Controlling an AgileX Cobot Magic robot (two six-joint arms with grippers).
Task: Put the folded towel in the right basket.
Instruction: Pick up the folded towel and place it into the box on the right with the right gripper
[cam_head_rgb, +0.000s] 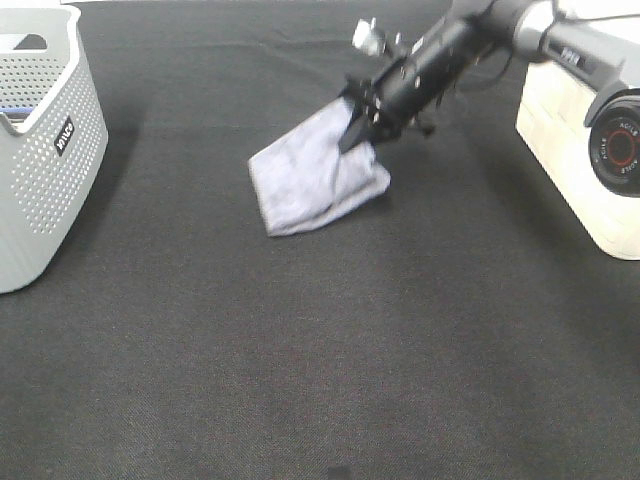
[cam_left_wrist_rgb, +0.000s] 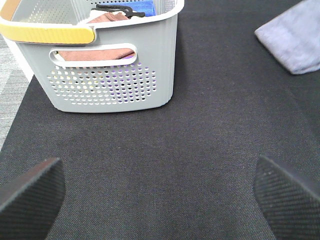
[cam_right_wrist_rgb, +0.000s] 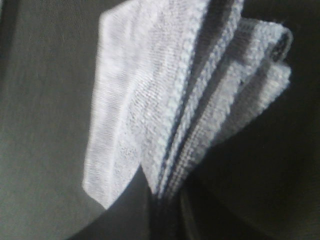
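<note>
Folded towel (cam_head_rgb: 315, 175), centre table: its 1 o'clock corner is pinched by the right gripper (cam_head_rgb: 358, 128), jaws clamped across the stacked layers, probably so the fold survives lifting. It is soft ribbed grey-lilac terry, draped on a black woven mat (cam_head_rgb: 350, 350). The cream right basket (cam_head_rgb: 560, 150) sits at 3 o'clock. The left gripper (cam_left_wrist_rgb: 160, 195) is spread wide and empty.

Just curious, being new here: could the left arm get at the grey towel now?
Probably yes: only bare mat lies between the open left gripper and the towel, though the right gripper holds one edge.
</note>
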